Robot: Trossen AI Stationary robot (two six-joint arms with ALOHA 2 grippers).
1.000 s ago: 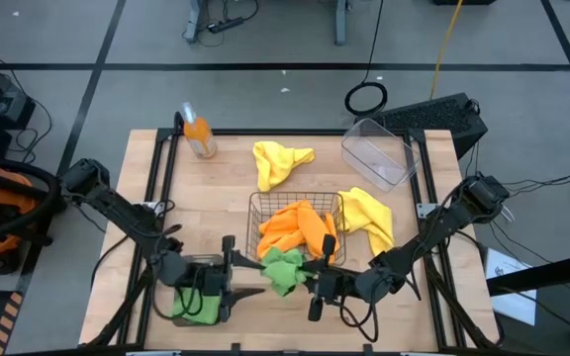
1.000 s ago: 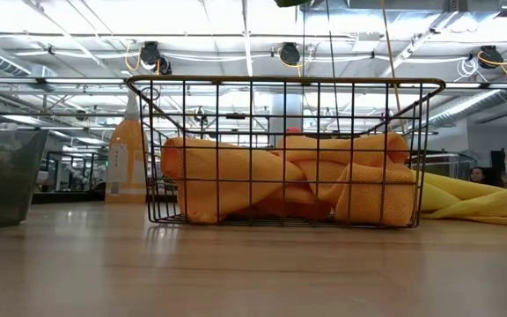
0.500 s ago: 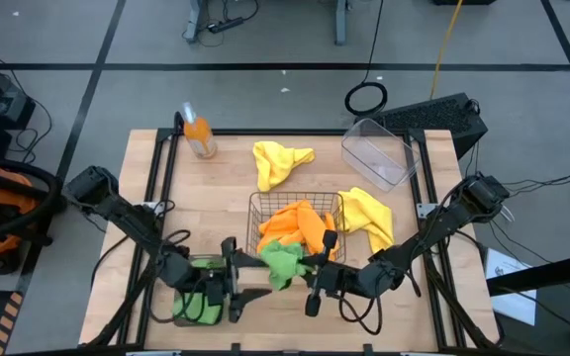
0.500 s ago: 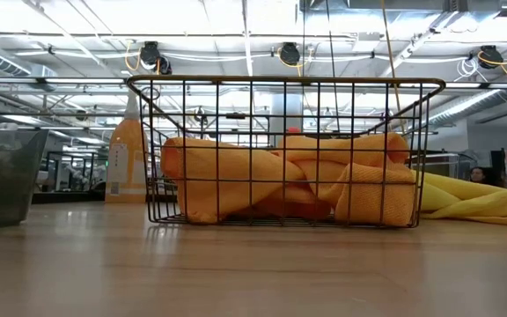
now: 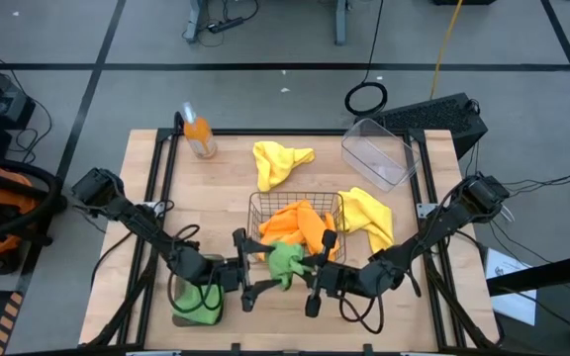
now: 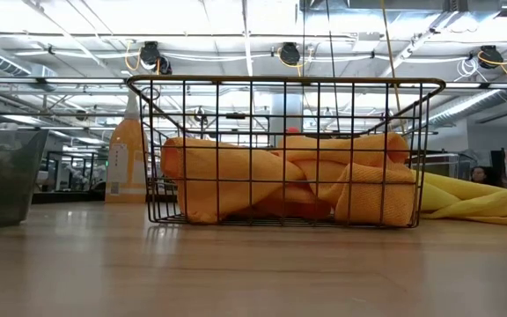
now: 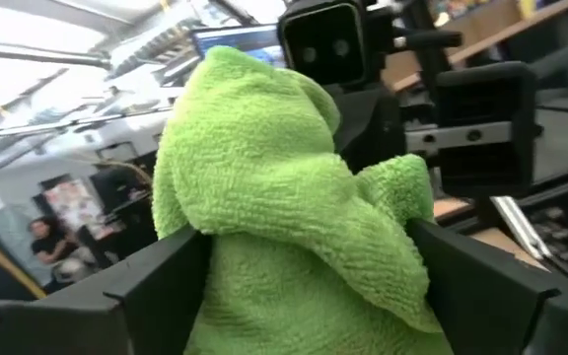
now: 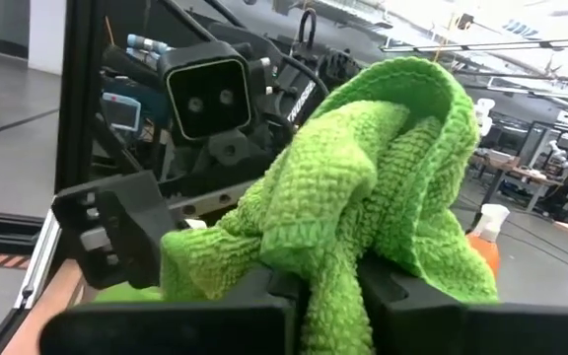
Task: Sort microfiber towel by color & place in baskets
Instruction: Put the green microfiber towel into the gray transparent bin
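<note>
A green towel (image 5: 283, 261) hangs bunched in the air just in front of the wire basket (image 5: 255, 203), which holds orange towels (image 5: 295, 225). My right gripper (image 5: 305, 270) is shut on the green towel from the right. My left gripper (image 5: 255, 267) is open, one finger on either side of the same towel (image 7: 284, 197). Another green towel (image 5: 198, 305) lies in the grey tray (image 5: 175, 293) at the near left. Two yellow towels (image 5: 280, 160) (image 5: 369, 216) lie on the table. The clear tub (image 5: 379, 153) stands at the far right. My left gripper's fingers (image 7: 156, 281) flank the bunched towel level from the table's left; whether they touch it I cannot tell. My right gripper pinches a gathered fold of the green towel (image 8: 328, 247) between its two fingers, coming level from the table's right. The bunch stands out beyond the fingertips, clear of the table.
An orange bottle (image 5: 199, 135) stands at the far left. In the low view, the wire basket (image 6: 284, 84) with orange towels fills the middle, with the tray (image 6: 11, 172) on the left and a yellow towel (image 6: 478, 198) on the right.
My left gripper has moved from over the grey tray toward the table's middle. It has closed in on the green towel, and its fingers stand wider apart. My right gripper has kept the towel in about the same place.
</note>
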